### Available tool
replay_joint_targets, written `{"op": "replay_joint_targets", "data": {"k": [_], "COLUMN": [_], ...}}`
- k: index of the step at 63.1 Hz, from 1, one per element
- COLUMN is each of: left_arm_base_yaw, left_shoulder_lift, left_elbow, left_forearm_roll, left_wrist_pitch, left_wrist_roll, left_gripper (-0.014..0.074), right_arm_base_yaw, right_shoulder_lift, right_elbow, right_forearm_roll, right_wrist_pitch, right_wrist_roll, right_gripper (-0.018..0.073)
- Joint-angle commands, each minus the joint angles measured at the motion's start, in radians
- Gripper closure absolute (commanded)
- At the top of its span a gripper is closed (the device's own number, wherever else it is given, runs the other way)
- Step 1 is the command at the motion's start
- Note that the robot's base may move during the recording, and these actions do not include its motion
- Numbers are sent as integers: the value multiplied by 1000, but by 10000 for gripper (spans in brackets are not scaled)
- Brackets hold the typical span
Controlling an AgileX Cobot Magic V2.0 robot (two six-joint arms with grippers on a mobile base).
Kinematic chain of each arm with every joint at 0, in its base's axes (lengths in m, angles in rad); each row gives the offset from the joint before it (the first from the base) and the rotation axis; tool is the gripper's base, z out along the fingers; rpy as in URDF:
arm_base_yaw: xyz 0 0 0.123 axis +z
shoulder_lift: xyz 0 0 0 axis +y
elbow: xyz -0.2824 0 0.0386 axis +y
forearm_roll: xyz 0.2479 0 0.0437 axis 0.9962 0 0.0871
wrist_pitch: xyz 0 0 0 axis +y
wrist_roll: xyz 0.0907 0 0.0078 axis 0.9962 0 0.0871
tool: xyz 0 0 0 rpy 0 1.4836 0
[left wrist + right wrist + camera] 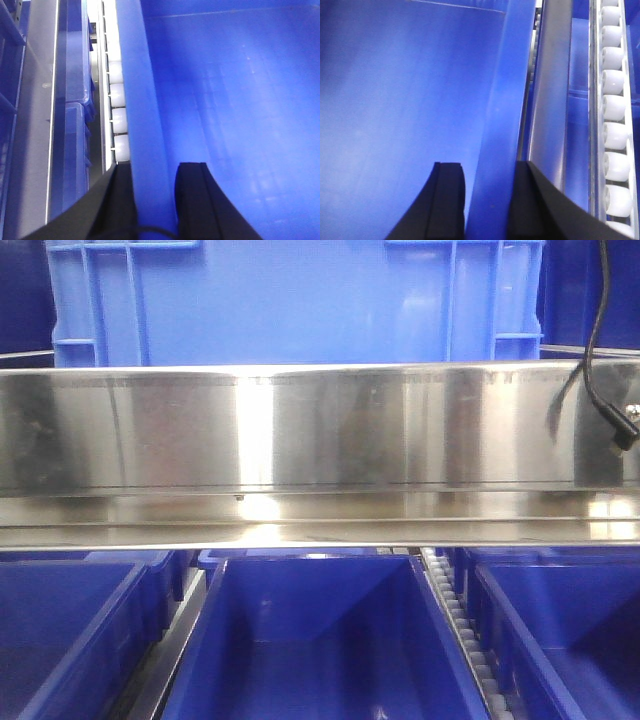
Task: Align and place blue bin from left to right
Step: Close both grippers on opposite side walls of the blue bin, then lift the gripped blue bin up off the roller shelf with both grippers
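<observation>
Where the blue bin (290, 300) sits: at 12 o'clock on my front feed, a pale ribbed crate standing upright behind the steel rail, which hides its lower part.
Steel rail (320, 430): a polished band running from 9 to 3 o'clock across the middle of that feed.
Dark bins: three deeper-blue, smooth-walled ones lie below the rail. The centre dark bin (320, 640) is at 6 o'clock, the left dark bin (60, 640) at 8 and the right dark bin (570, 640) at 4.
Roller track (460, 630): white rollers running between the centre and right dark bins, at 5 o'clock.
Cable (595, 330): black, hanging at 2 o'clock in front of the rail.
Left claw (156, 167): pinching a blue wall (145, 100), with one black finger (192, 200) inside the bin and the other outside. White rollers (120, 100) lie just beside the wall at 9 o'clock.
Right claw (484, 165): also clamped on a blue wall (505, 90), with its inner finger (447, 200) at 7 o'clock. A steel strip (550, 100) lies just beside the wall at 2 o'clock, and rollers (615, 130) lie beyond it at 3.
Which bin I am holding: I cannot tell from the wrist feeds. The walls look smooth, and neither claw shows on the front feed.
</observation>
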Motion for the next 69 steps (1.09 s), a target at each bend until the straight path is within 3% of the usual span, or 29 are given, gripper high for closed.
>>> {"op": "replay_joint_targets", "data": {"k": [1,36,69], "left_arm_base_yaw": [-6,-6,-68], "left_shoulder_lift": [-12,-128,-193], "left_elbow": [-19,-114,-114], "left_forearm_roll": [-3,-3,25], "left_wrist_pitch": [15,73,113], "left_wrist_roll": [3,3,3], "left_gripper": [615,615,615], "right_arm_base_yaw": [1,3,30], "right_shoulder_lift": [-19,-155,-246], "right_elbow": [-9,-88,-88], "right_forearm_roll": [-1,-1,-1], "right_wrist_pitch": [-11,-10,16], "right_wrist_roll": [-18,-18,-18], "right_gripper": [635,635,635]}}
